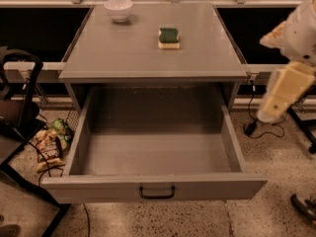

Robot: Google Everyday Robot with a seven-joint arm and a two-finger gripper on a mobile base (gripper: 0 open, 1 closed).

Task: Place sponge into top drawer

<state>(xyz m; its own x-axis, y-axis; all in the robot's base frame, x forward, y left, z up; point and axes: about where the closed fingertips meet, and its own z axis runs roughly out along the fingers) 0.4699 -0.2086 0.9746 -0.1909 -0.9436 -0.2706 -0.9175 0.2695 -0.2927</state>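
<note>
Sponge (169, 37): upper centre, green face up on cabinet top (123, 53). Gripper (282, 94): right edge, well apart; fully open. Top drawer (98, 187): open, lower centre. Advice: approach the sponge squarely from above.

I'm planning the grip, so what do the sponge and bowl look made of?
Sponge: soft-looking pale yellow foam with a dark green scouring top. Bowl: smooth white, probably ceramic or plastic; can't tell which. The gripper hangs to the right of the cabinet, touching nothing.
</note>
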